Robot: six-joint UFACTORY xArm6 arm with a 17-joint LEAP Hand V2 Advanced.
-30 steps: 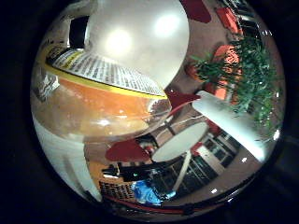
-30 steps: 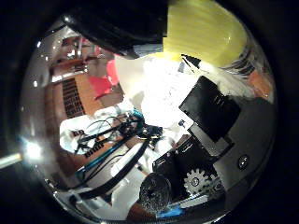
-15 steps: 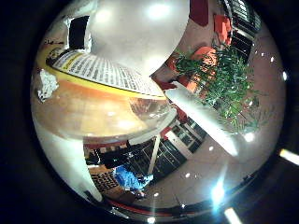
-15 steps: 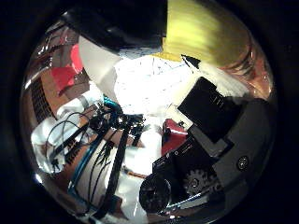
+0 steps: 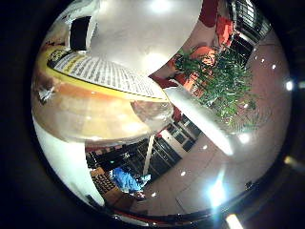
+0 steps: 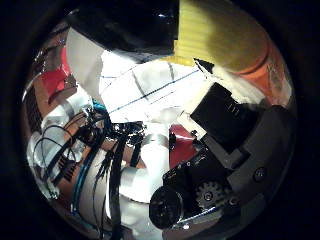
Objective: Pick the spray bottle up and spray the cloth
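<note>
Spray bottle (image 5: 95, 114) is filling much of the little-finger-side view, so it is sitting right against the palm: amber liquid showing through the clear body, a yellow-edged printed label band across it, a white part above with a black piece near the rim. In the thumb-side view the same bottle is appearing as a yellow ribbed surface next to an orange band.

Hand (image 6: 225, 150): black and white finger parts, with a geared piece, are lying folded close in beside the bottle in the thumb-side view. Judging from that, and from how tightly the bottle is crowding both lenses, the fingers are curling around it in a grip, though the contact itself is hidden.

Background: ceiling lights, a green potted plant (image 5: 224, 81) and a white beam (image 5: 200, 119) are showing past the bottle, so the palm is looking outward across the room, not down at a surface. That is suggesting the bottle is being carried off its support.

Progress, as a judgement: the pick-up part is looking done. The cloth is not showing clearly in either view; a pale sheet with dark lines (image 6: 145, 90) is lying behind the hand, but I cannot tell whether that is it. Aiming the nozzle and squeezing the trigger are not yet done.
</note>
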